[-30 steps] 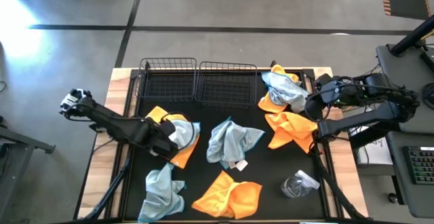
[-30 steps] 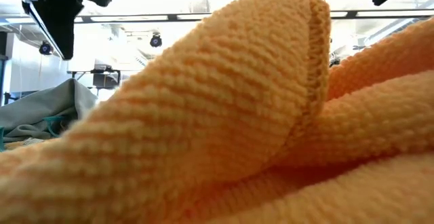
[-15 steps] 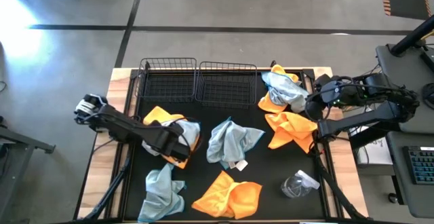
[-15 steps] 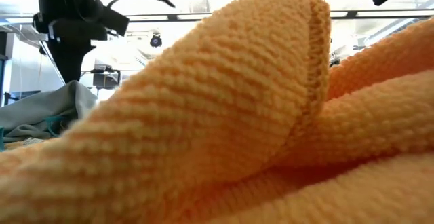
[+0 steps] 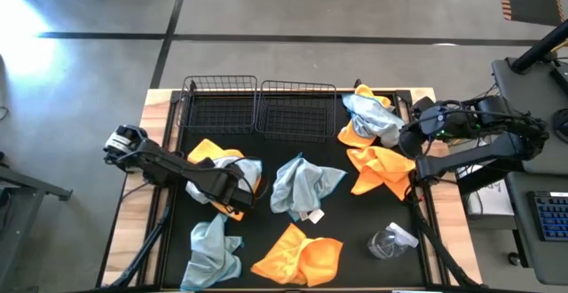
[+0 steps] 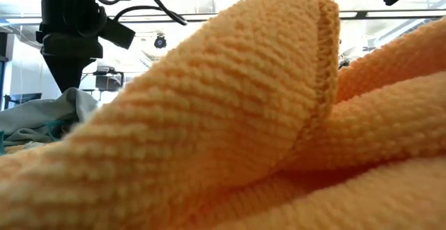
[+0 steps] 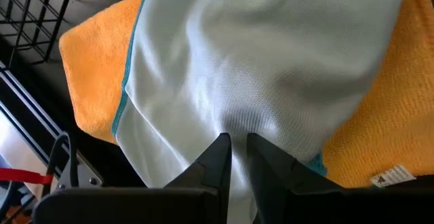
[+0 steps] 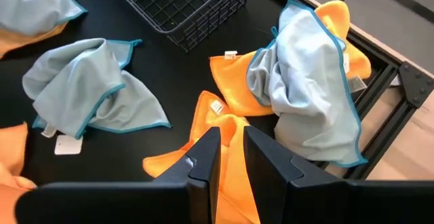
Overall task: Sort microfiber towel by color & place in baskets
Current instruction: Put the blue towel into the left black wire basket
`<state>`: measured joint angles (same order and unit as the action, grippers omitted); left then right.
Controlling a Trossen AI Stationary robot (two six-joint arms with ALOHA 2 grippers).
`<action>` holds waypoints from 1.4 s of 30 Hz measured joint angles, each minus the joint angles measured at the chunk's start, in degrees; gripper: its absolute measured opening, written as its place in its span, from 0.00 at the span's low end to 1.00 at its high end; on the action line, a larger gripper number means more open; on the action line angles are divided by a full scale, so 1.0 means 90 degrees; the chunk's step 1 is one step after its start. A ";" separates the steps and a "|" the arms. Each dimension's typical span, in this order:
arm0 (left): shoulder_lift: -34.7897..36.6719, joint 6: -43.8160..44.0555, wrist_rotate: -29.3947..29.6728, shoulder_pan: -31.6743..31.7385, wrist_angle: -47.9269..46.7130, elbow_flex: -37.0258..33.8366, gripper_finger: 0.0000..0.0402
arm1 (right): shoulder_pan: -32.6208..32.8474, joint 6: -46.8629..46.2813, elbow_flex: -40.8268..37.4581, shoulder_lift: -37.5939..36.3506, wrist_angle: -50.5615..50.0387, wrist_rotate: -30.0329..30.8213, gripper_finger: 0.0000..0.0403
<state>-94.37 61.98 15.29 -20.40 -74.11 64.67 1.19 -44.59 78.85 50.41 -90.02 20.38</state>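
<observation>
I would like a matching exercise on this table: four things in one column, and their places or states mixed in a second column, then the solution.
Things
1. left pincer
2. right pincer
3. spray bottle
4. two baskets

Places or states
A. lying near the table's front right corner
B. side by side at the far edge, holding no cloth
C. down on a pale blue cloth lying over an orange one
D. raised beside the right-hand cloth pile

Pairs: 1-C, 2-D, 3-A, 4-B

Overhead, table-level, two wrist views
</observation>
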 joint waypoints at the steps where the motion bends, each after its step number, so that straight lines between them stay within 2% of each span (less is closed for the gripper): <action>1: 0.0002 -0.0043 0.0004 0.0000 -0.0001 0.0000 0.09 | 0.0000 -0.0089 0.0000 0.0000 0.0000 -0.0033 0.15; 7: 0.0010 -0.0267 0.0035 0.0008 0.0015 0.0001 0.11 | 0.0002 -0.0251 0.0000 0.0000 0.0000 -0.0107 0.15; 16: 0.0012 -0.0347 0.0037 0.0035 0.0014 0.0002 0.26 | 0.0001 -0.0239 0.0000 0.0000 0.0000 -0.0105 0.15; 20: 0.0012 -0.0382 -0.0777 0.0058 -0.0068 0.0251 0.30 | 0.0002 -0.0207 0.0000 0.0000 0.0000 -0.0105 0.15; 22: 0.0012 -0.0471 -0.1057 0.0053 -0.0146 0.0501 0.30 | 0.0002 -0.0173 0.0000 0.0000 0.0000 -0.0105 0.15; 25: 0.0018 -0.0664 -0.1086 0.0049 -0.0223 0.0977 0.31 | 0.0002 -0.0082 0.0000 0.0000 0.0000 -0.0105 0.15; 31: 0.0011 -0.0831 -0.0532 0.0054 -0.0215 0.1697 0.31 | 0.0001 -0.0035 0.0000 -0.0005 0.0000 -0.0107 0.15; 36: -0.0080 -0.0833 -0.0428 0.0068 -0.0216 0.1641 0.31 | 0.0002 -0.0032 -0.0002 -0.0007 0.0000 -0.0117 0.15; 42: -0.0289 -0.0832 -0.0786 0.0070 -0.0227 0.1282 0.31 | 0.0002 -0.0038 -0.0001 -0.0007 0.0000 -0.0148 0.15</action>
<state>-96.97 54.49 8.21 -19.77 -76.15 76.20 1.21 -44.94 78.84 50.35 -90.02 19.05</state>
